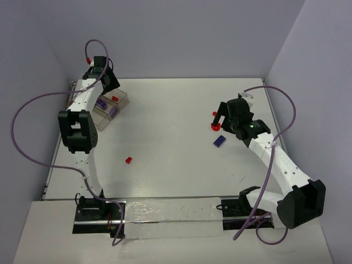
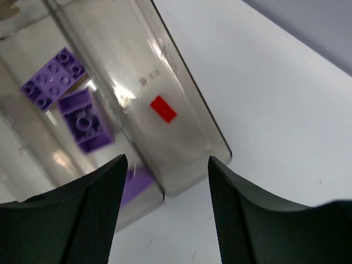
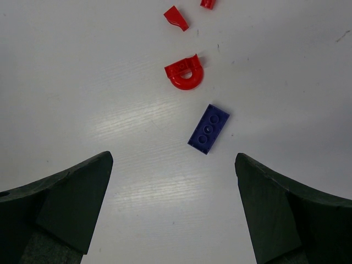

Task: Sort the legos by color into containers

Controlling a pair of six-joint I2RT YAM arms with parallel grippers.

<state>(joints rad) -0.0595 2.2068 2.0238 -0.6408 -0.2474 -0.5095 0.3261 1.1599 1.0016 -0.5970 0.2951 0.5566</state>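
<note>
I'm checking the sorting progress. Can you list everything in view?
tray: one, clear brownish, table's far left
purple bricks: at least two, in one tray compartment
red piece: one, in the next compartment
loose purple brick: one, right side of table
red arch: one, beside it
small red pieces: two, beyond the arch
red brick: one, mid-left of table
table: one, white
left gripper: open, over tray
right gripper: open, over loose purple brick

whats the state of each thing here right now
left end effector, open, empty, above the tray
right end effector, open, empty, above the loose purple brick
tray, purple bricks in one compartment, red piece in another
loose purple brick, lying flat on table
red rounded piece, on table, unsorted
</note>
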